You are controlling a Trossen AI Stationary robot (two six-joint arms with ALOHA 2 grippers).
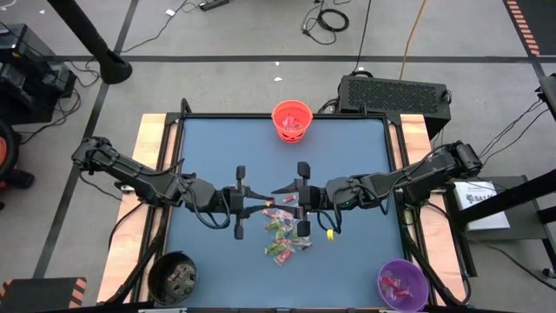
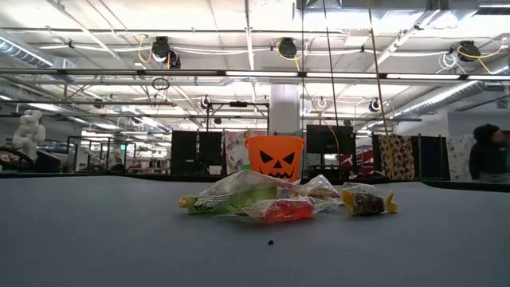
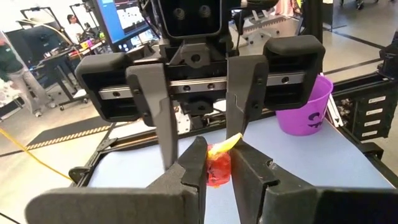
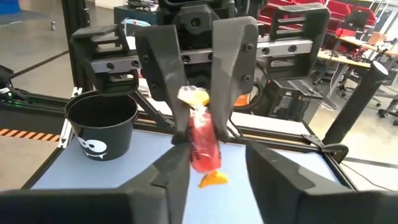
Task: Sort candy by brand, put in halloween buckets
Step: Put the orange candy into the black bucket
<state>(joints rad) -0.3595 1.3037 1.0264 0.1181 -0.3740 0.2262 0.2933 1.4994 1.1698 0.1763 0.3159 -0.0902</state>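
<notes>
High view: both arms reach in over the middle of the blue table [image 1: 217, 252], grippers facing each other above the candy pile.
Left gripper [image 1: 265, 202]: narrow, its fingers pinching a red-wrapped sweet [image 3: 217, 169] with yellow twisted ends, held off the table.
Right gripper [image 1: 280, 189]: just opposite the left one, fingers parted around the same sweet; in the right wrist view one finger [image 4: 171, 177] lies against the wrapper, the other stands clear of it.
Held sweet: between the two grippers, hanging upright, one yellow end up and one down.
Candy pile [image 1: 284, 235]: loose heap of green, red and pink wrappers on the table, just below the grippers toward the near edge; one yellow-ended piece [image 1: 330, 233] lies a little apart on the right.
Orange bucket [image 1: 292, 120]: far edge, centre, some sweets inside.
Black bucket [image 1: 173, 276]: near left corner, a few pieces inside.
Purple bucket [image 1: 402, 283]: near right corner, pink wrappers inside.
Low view: pile sits in front of the orange bucket's carved face; a person [image 2: 487, 153] stands far off at right.
</notes>
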